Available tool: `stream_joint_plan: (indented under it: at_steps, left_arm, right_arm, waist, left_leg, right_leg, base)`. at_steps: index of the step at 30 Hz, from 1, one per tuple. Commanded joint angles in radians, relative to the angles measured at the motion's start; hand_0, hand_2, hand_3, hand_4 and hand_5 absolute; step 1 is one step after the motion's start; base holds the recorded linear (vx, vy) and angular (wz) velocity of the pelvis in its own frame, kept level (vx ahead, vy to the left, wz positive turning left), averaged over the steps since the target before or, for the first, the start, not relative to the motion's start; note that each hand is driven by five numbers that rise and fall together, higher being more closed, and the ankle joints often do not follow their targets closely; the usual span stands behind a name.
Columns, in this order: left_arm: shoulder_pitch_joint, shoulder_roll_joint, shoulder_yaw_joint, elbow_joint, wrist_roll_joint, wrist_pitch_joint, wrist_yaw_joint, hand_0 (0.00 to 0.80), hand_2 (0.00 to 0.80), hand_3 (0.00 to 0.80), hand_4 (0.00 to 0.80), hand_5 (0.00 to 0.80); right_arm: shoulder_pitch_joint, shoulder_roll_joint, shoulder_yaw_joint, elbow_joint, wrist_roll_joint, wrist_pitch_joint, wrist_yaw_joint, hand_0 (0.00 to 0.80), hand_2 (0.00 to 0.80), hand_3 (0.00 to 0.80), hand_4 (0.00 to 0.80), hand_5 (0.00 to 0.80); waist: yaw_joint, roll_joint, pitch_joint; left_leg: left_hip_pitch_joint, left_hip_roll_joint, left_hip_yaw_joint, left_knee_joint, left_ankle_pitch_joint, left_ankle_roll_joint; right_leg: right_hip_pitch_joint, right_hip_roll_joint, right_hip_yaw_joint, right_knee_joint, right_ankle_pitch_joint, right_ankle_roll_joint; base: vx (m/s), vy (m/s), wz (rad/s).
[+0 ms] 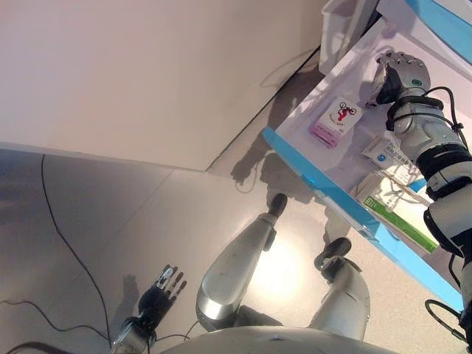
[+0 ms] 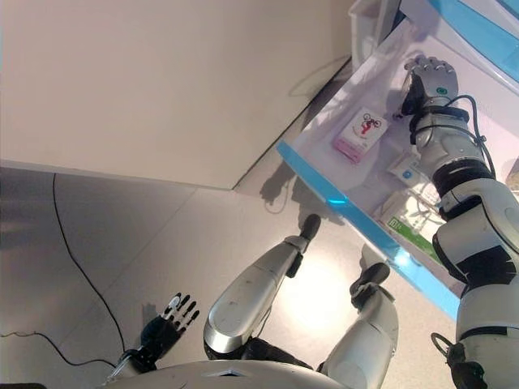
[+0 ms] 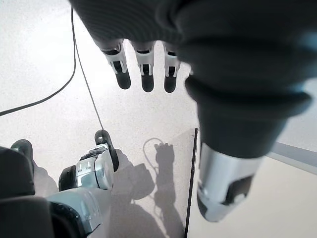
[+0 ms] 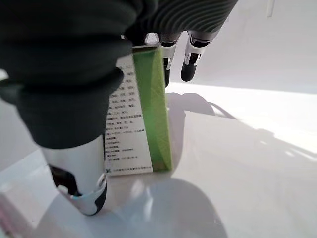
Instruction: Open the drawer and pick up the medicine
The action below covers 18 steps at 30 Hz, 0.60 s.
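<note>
The white drawer with a blue front edge [image 1: 310,175] stands pulled open at the right. My right hand [image 1: 399,74] reaches into its far end. In the right wrist view its thumb [image 4: 79,188] and fingers [image 4: 190,62] are open around an upright green and white medicine box [image 4: 143,119], whose lower end rests on the drawer floor. From the head views the hand hides this box. My left hand [image 1: 160,293] hangs low at the lower left, open and holding nothing, with its fingers [image 3: 143,74] straight above the floor.
More packs lie in the drawer: a pink and white box [image 1: 335,122], a white pack with a blue dot [image 1: 387,153] and a long green box [image 1: 398,219]. A white wall panel [image 1: 147,74] fills the upper left. A white container [image 1: 343,29] stands beyond the drawer.
</note>
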State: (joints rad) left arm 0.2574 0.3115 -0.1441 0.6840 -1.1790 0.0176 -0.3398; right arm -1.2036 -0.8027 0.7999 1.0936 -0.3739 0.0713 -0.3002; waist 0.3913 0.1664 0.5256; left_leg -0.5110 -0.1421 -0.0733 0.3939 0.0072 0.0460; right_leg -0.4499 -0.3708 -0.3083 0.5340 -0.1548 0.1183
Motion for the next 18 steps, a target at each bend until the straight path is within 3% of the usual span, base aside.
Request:
stream_joint_plan:
  at_steps: [1, 11, 13, 15, 16, 17, 18]
  left_arm:
    - [0.080, 0.028, -0.057, -0.016, -0.025, -0.037, -0.003, 0.000, 0.000, 0.000, 0.000, 0.000]
    - [0.083, 0.022, -0.054, -0.021, -0.021, -0.036, 0.005, 0.000, 0.000, 0.000, 0.000, 0.000]
    - [0.085, 0.021, -0.051, -0.024, -0.020, -0.033, 0.007, 0.000, 0.000, 0.000, 0.000, 0.000]
    - [0.083, 0.023, -0.051, -0.027, -0.023, -0.034, 0.005, 0.000, 0.000, 0.000, 0.000, 0.000]
    - [0.085, 0.025, -0.052, -0.028, -0.024, -0.035, 0.001, 0.000, 0.000, 0.000, 0.000, 0.000]
    - [0.086, 0.025, -0.052, -0.029, -0.023, -0.035, 0.003, 0.000, 0.000, 0.000, 0.000, 0.000]
    - [0.088, 0.023, -0.054, -0.028, -0.024, -0.038, 0.006, 0.000, 0.000, 0.000, 0.000, 0.000]
  right_arm:
    - [-0.070, -0.053, 0.050, 0.022, 0.000, 0.005, -0.014, 0.000, 0.000, 0.000, 0.000, 0.000]
    - [-0.069, -0.049, 0.051, 0.051, 0.029, 0.026, 0.035, 0.000, 0.000, 0.000, 0.000, 0.000]
    - [-0.072, -0.048, 0.052, 0.054, 0.028, 0.028, 0.045, 0.173, 0.173, 0.173, 0.173, 0.173]
    - [-0.071, -0.049, 0.051, 0.054, 0.039, 0.030, 0.058, 0.455, 0.455, 0.455, 0.455, 0.455]
    - [-0.065, -0.050, 0.048, 0.052, 0.037, 0.031, 0.060, 0.665, 0.665, 0.665, 0.665, 0.665]
    - [-0.060, -0.052, 0.044, 0.050, 0.040, 0.027, 0.060, 0.800, 0.800, 0.800, 0.800, 0.800]
    - [-0.057, -0.051, 0.042, 0.052, 0.042, 0.025, 0.062, 0.800, 0.800, 0.800, 0.800, 0.800]
  waist:
    - [0.021, 0.080, -0.006]
    - [0.028, 0.088, -0.006]
    - [0.029, 0.089, -0.006]
    - [0.029, 0.089, -0.006]
    - [0.029, 0.089, -0.006]
    - [0.028, 0.088, -0.006]
    - [0.028, 0.087, -0.006]
  left_leg:
    - [-0.040, 0.008, 0.058, 0.076, -0.095, 0.006]
    - [-0.059, 0.005, 0.057, 0.078, -0.092, 0.004]
    - [-0.064, 0.004, 0.057, 0.080, -0.090, 0.003]
    - [-0.070, 0.004, 0.056, 0.082, -0.089, 0.003]
    - [-0.071, 0.005, 0.057, 0.081, -0.089, 0.004]
    - [-0.071, 0.007, 0.057, 0.080, -0.090, 0.004]
    - [-0.072, 0.006, 0.059, 0.082, -0.091, 0.004]
  right_leg:
    - [-0.049, 0.018, 0.024, 0.044, 0.073, -0.044]
    - [-0.069, 0.012, 0.019, 0.047, 0.076, -0.043]
    - [-0.074, 0.013, 0.021, 0.047, 0.077, -0.042]
    - [-0.081, 0.013, 0.023, 0.049, 0.079, -0.042]
    - [-0.082, 0.012, 0.022, 0.049, 0.081, -0.041]
    - [-0.082, 0.012, 0.021, 0.047, 0.082, -0.041]
    - [-0.083, 0.011, 0.021, 0.048, 0.082, -0.041]
  base:
    - [0.000, 0.000, 0.00]
    - [0.000, 0.000, 0.00]
    - [0.000, 0.000, 0.00]
    - [0.000, 0.000, 0.00]
    - [0.000, 0.000, 0.00]
    - [0.000, 0.000, 0.00]
    - [0.000, 0.000, 0.00]
